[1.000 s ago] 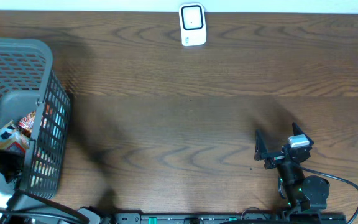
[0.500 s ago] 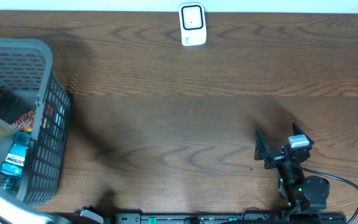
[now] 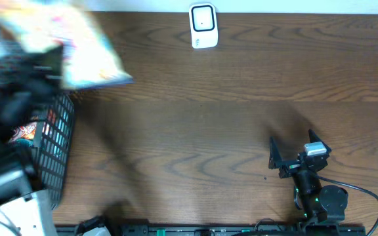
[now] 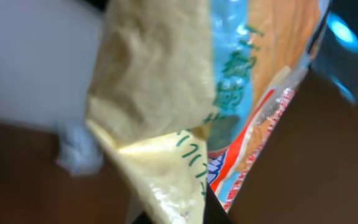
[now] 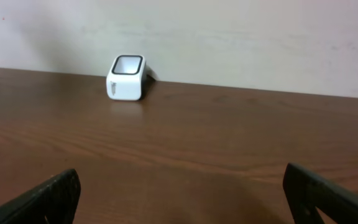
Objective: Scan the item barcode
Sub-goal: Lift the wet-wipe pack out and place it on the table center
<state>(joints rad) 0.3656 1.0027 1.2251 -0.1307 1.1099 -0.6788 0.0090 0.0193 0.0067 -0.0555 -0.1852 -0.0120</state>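
The left gripper (image 3: 43,71) is clamped tight on a snack bag (image 3: 87,52), which hangs in the air above the far left corner of the table (image 3: 209,131). In the overhead view both the arm and the bag are smeared by blur. The bag shows only as a pale, many-coloured packet that reaches from over the basket (image 3: 59,141) out towards the bare wood to its right. The left wrist view is filled with the same bag, very close. It has a crinkled cream-yellow panel with a folded corner, then a band of light blue with green lettering, then orange with a red and white edge on the right. The lettering is too blurred to read, and no barcode can be made out on the faces that show. The fingers themselves are mostly hidden behind the packet, with only a dark sliver at the bottom edge.

The grey mesh basket stands at the left edge of the table, and another colourful packet (image 3: 23,133) shows dimly inside it.

The barcode scanner (image 3: 203,26), a small white box with a dark window, sits at the middle of the far edge, well apart from the bag.

The right gripper (image 3: 294,149) rests low near the near right corner, its jaws spread wide with nothing between them. Its wrist view shows both black fingertips (image 5: 48,198) framing bare wood, with the scanner far off
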